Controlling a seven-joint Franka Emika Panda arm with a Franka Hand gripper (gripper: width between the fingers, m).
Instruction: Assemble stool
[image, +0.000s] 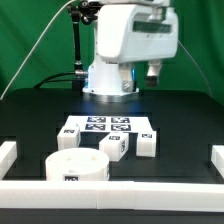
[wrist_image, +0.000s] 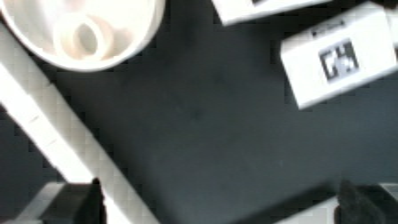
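- Far on the exterior view's left, I see the left rail (image: 8, 153) edging the black table (image: 40, 110).
- The seat (image: 78, 167) lies flat at front left, close to the front rail (image: 130, 200). One small tag sits on its side wall, too small for me to read.
- On the wrist view the seat (wrist_image: 89, 35) shows a round recess in its top, with a rail (wrist_image: 63, 130) just beside it.
- The left leg (image: 70, 137) stands behind the seat, by a corner of the marker board (image: 105, 124).
- The marker board lies mid-table below the arm (image: 125, 45). Its tags are black-and-white patterns, and I can read no letters.
- The middle leg (image: 117, 147) and right leg (image: 146, 143) stand just in front of the board, near each other but apart.
- Gripper (wrist_image: 214, 205): jaws spread wide, gripping nothing. Its fingertips (wrist_image: 63, 205) hang over bare table.
- The wrist view also catches a leg (wrist_image: 338, 65), though I cannot tell which. Its tag is blurred.
- The right rail (image: 215, 158) closes the exterior view's right.
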